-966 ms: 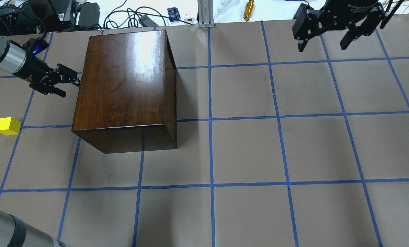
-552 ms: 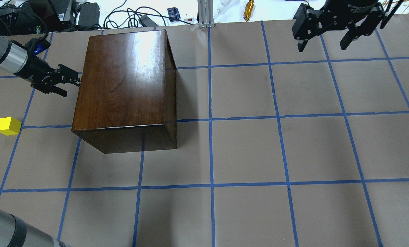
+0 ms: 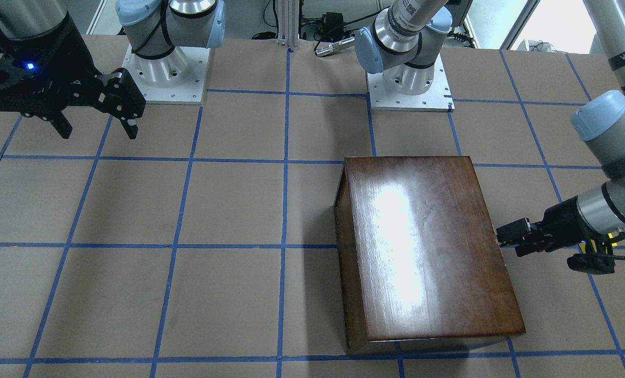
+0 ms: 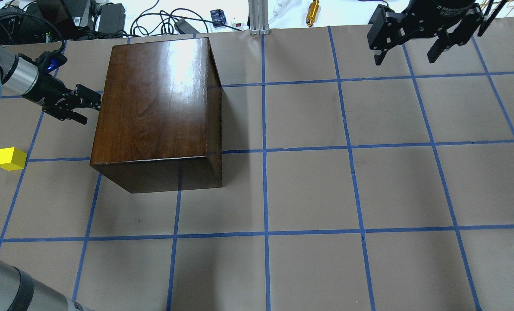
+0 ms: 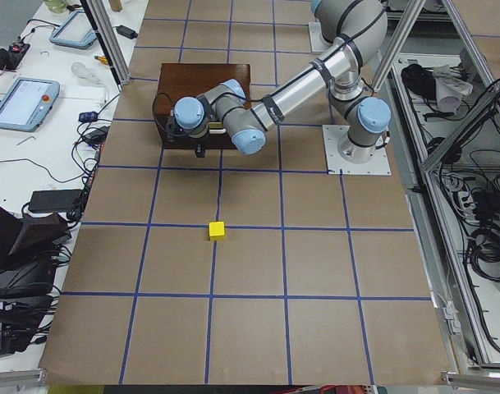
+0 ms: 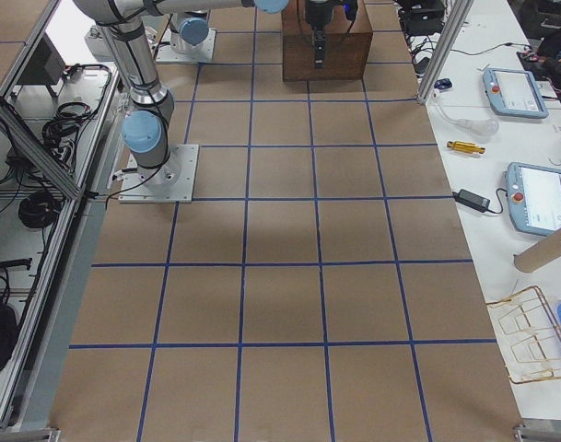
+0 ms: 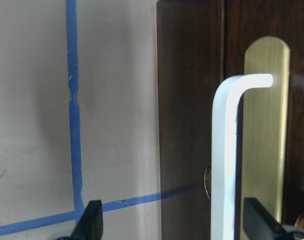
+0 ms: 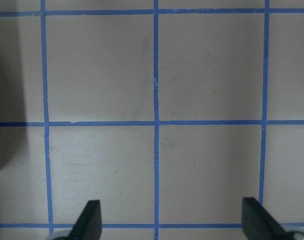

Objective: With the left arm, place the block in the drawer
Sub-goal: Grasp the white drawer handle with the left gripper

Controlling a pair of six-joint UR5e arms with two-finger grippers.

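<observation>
1. Far left in the overhead view, the block (image 4: pixel 11 158) sits on the worktop (image 4: pixel 308 190) beside a blue tape line. It is untouched and well apart from the wooden box (image 4: pixel 157 108).
2. Next along, the left arm (image 4: pixel 17 80) reaches steeply down beside the box's left face. The left jaws stand wide and hold nothing, their tips just short of the wood.
3. The drawer (image 7: pixel 297 100) is shut, flush in that face.
4. Far right, at the rear of the worktop, the right jaws also gape wide and empty.
5. The step in hand looks like opening the drawer, with the block's pickup to come after. The next move calls for a small advance until the pull (image 7: pixel 225 165) lies well between the tips. After that comes a firm close and a straight draw away from the box, gentle enough not to drag the box along.
6. Only the left wrist view shows the pull on its brass plate (image 7: pixel 266 125), already framed between the two tips and nearer one of them. The overhead view hides that face under the box's top. The exterior left view shows the bare stretch of worktop between block and box.
</observation>
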